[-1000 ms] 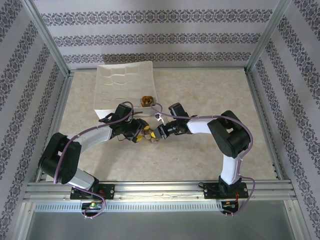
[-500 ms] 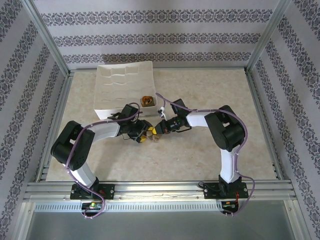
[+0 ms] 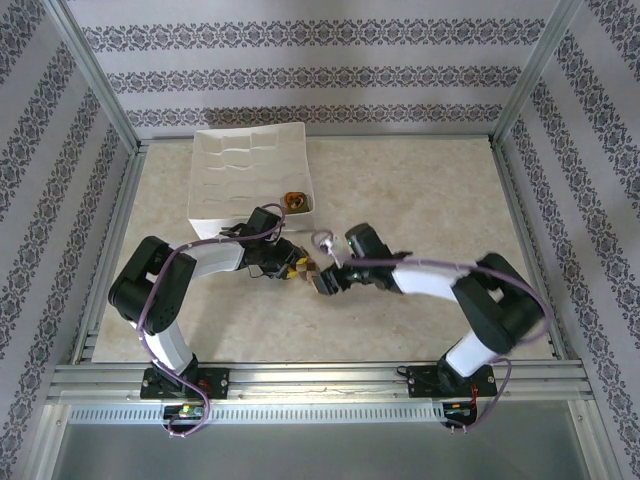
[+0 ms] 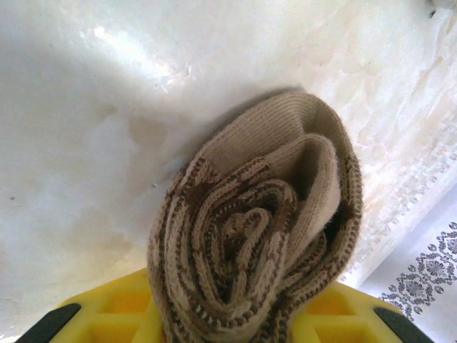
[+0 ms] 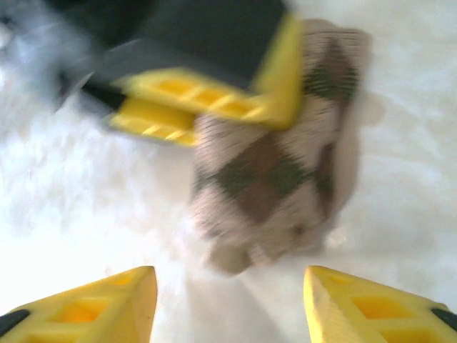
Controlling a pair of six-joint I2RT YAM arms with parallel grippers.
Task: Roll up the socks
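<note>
The argyle sock (image 4: 257, 236) is wound into a tight spiral, coils showing end-on, and it's down on the bench (image 3: 420, 190) just in front of the white tray (image 3: 230, 165). It's pinched in the left gripper (image 4: 228, 318), jaws closed on the roll. The right gripper (image 5: 228, 300) hovers just beside it, jaws wide apart, nothing in them. In the tray's near corner there's a small orange-brown bundle (image 3: 294, 202). I'd say that's the other sock, already rolled, though it's too small to be sure. So the rolling looks about done, and what's left, I reckon, is setting this one in the tray.
</note>
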